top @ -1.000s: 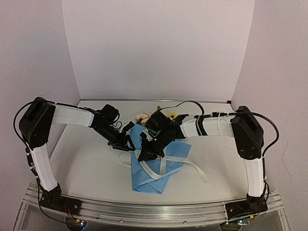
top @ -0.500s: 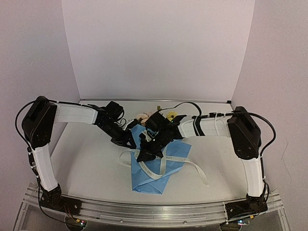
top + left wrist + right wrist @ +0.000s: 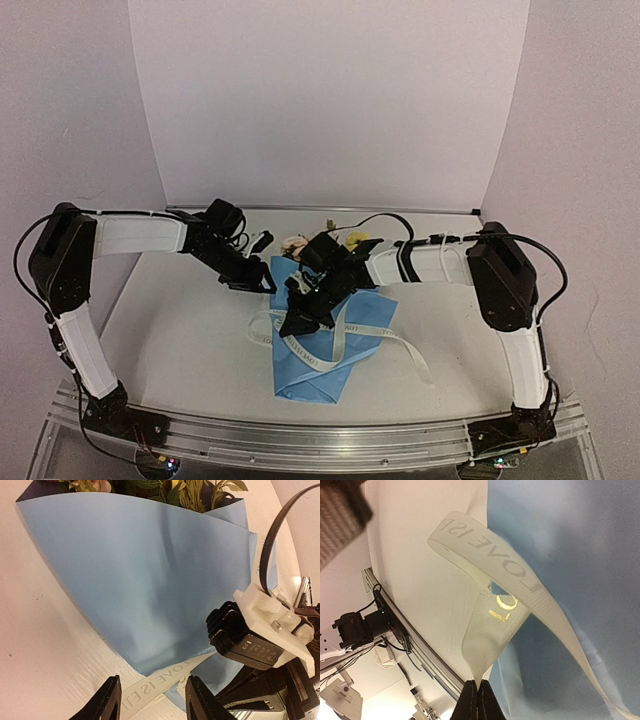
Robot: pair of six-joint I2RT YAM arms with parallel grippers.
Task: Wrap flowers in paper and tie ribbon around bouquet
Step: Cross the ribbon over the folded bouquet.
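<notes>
The bouquet is a bright blue paper cone (image 3: 322,352) lying on the table, with pink and yellow flowers (image 3: 298,243) at its far rim. In the left wrist view the paper (image 3: 150,575) fills the middle of the frame, with the flowers (image 3: 175,490) at the top. The cream ribbon (image 3: 332,347) crosses the cone in loops. My right gripper (image 3: 296,322) is over the cone's middle, shut on a ribbon fold (image 3: 492,625) at its fingertips (image 3: 477,692). My left gripper (image 3: 266,286) is at the cone's left edge. It (image 3: 152,705) is open, and a printed ribbon strand (image 3: 160,682) runs between its fingers without touching them.
The white table (image 3: 180,330) is enclosed by white walls at the back and sides. A metal rail (image 3: 320,440) runs along the near edge. Loose ribbon tails (image 3: 410,355) trail to the right of the cone. The right arm's gripper body (image 3: 260,645) sits close to the left gripper.
My left arm has swung its elbow out to the left and drawn its gripper slightly back and left along the cone's edge. My right gripper stays shut on the ribbon, barely moved.
</notes>
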